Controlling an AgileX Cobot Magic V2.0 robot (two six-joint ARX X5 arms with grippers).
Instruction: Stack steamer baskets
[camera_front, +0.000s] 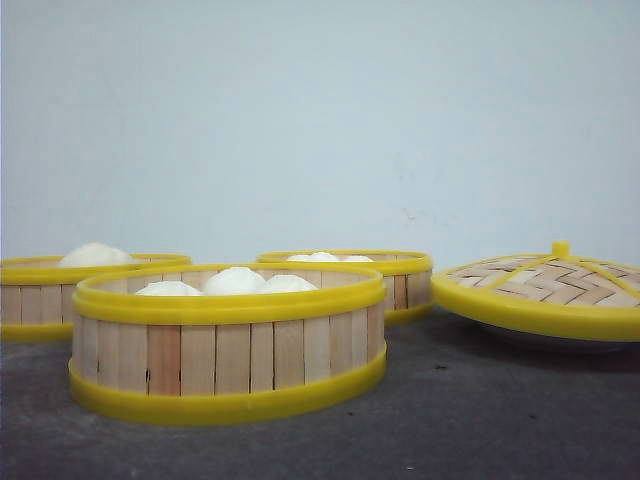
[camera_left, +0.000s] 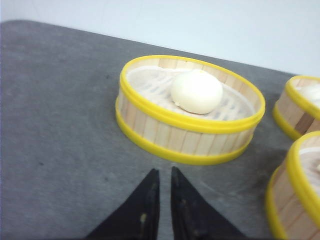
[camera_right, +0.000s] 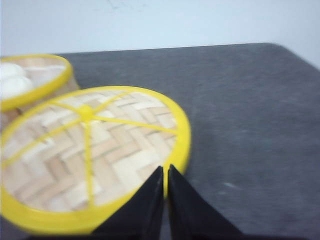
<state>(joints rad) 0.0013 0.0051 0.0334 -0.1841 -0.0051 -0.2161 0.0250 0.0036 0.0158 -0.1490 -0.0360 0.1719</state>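
Left claw (camera_left: 161, 175) closed, empty, hovering near one-bun steamer basket (camera_left: 190, 112).

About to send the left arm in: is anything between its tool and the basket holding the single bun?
Nothing visible. In the left wrist view, only bare grey table lies between the left tool, its tips nearly together, and the basket with one bun. The other baskets sit off to the side.
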